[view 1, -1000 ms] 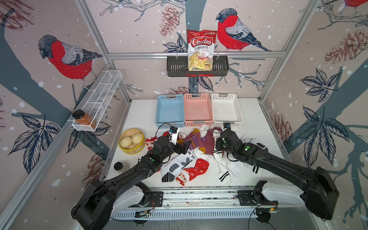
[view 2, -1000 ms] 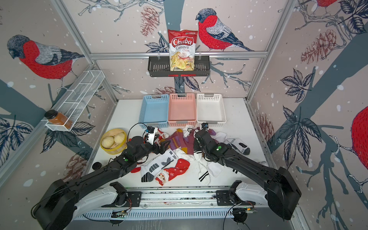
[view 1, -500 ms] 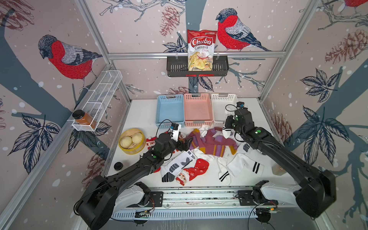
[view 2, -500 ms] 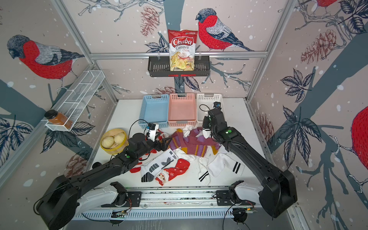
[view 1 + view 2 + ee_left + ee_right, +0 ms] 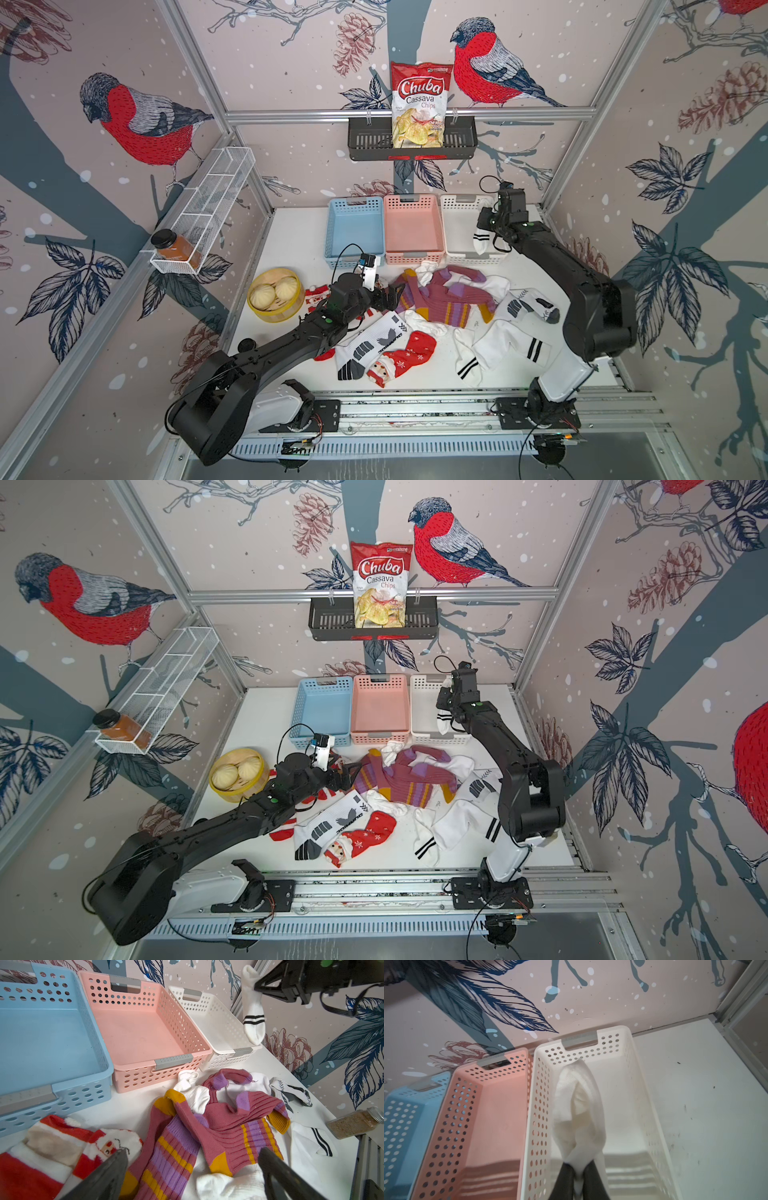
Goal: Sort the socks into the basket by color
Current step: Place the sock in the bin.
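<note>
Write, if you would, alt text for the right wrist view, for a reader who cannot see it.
The right hand is shut on a white sock that hangs over the white basket. Next to that basket stands the pink basket, empty where visible, then the blue basket, all on a white table before a leaf-patterned wall.

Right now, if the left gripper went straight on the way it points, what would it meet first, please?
The left gripper, jaws open, would probably meet the maroon striped socks first; depth is unclear.
</note>
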You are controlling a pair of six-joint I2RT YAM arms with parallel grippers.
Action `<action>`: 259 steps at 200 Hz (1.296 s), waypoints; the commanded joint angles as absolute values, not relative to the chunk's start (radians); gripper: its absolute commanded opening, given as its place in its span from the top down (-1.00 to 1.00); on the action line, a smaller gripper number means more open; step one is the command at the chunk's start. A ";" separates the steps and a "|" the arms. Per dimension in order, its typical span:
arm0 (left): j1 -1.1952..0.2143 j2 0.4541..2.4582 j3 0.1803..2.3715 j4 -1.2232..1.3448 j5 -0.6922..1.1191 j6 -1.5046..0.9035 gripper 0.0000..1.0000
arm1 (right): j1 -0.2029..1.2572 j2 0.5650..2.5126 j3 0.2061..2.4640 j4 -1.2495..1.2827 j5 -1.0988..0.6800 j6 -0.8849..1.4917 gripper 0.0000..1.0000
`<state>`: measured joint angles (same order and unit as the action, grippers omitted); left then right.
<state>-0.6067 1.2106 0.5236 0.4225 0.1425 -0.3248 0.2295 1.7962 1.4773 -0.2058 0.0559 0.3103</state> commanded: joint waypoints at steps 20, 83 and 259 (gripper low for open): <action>-0.650 1.240 0.561 0.446 0.184 -0.240 -0.97 | 0.220 1.960 1.641 -0.283 0.007 0.275 0.60; -0.843 1.316 0.618 0.446 0.133 -0.199 -0.96 | 0.209 1.980 1.679 -0.319 -0.016 0.290 0.01; -1.141 1.623 0.679 0.498 0.129 -0.250 -0.76 | 0.196 1.226 0.769 -0.087 0.008 0.440 -0.51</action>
